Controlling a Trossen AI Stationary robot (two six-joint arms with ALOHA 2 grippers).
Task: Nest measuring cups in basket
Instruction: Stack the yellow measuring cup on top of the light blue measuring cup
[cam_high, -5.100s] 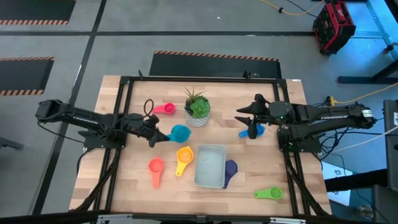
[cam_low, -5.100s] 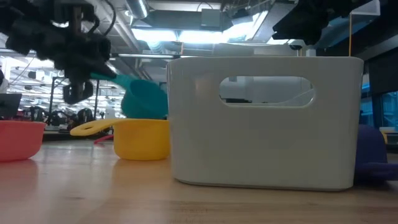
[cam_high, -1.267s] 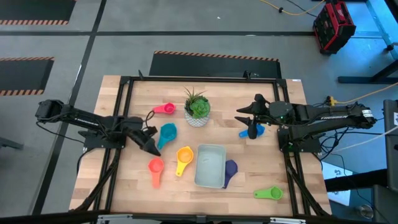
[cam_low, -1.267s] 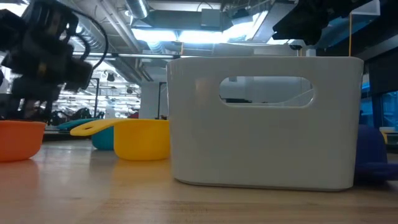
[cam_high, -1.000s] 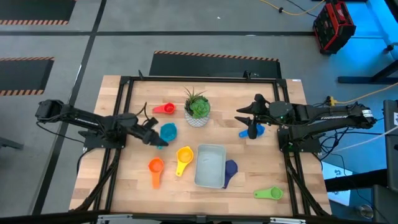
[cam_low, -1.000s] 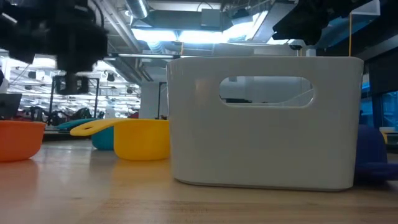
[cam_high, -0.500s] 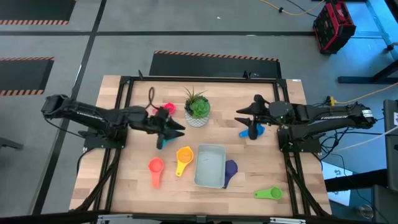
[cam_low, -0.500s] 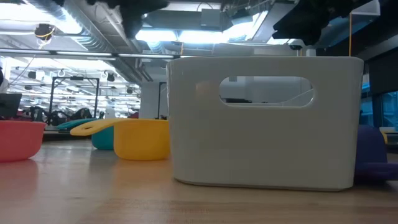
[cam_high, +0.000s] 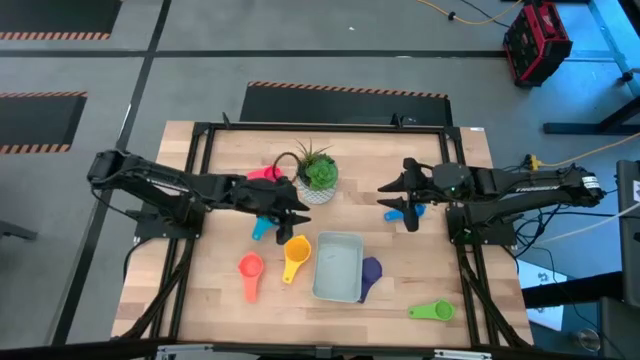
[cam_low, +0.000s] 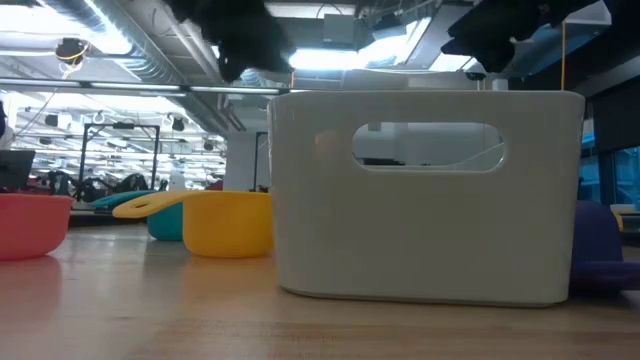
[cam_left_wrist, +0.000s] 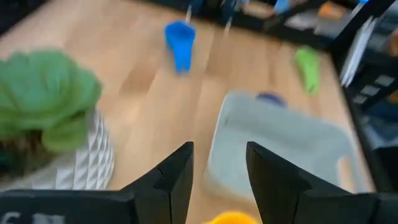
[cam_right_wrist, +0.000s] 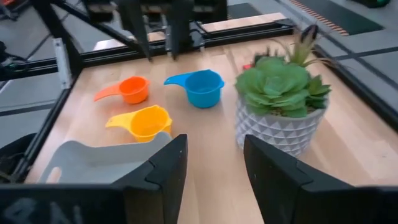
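My left gripper (cam_high: 300, 212) (cam_left_wrist: 217, 177) is open and holds nothing. It hangs above the table between the white plant pot and the yellow cup (cam_high: 296, 250). The teal cup (cam_high: 262, 228) (cam_right_wrist: 199, 87) stands on the table partly under that arm. My right gripper (cam_high: 410, 207) (cam_right_wrist: 214, 171) is open over the blue cup (cam_high: 393, 211) (cam_left_wrist: 180, 37); I see no contact. The pale basket (cam_high: 338, 265) (cam_low: 430, 200) has no cup inside. Around it on the table are the orange-red cup (cam_high: 250, 268), the purple cup (cam_high: 371, 270), the green cup (cam_high: 432, 311) and the pink cup (cam_high: 262, 172).
The white pot with the green plant (cam_high: 318, 180) (cam_right_wrist: 283, 102) stands just beyond my left gripper, toward the far edge. A black frame rail (cam_high: 190, 230) borders the wooden table (cam_high: 420, 270). Bare wood shows between the basket and my right arm.
My left gripper has risen from beside the teal cup, up to the top of the low view. It has also travelled toward the table's right, ending near the plant pot. The teal cup was held up in my left gripper before and now stands on the table.
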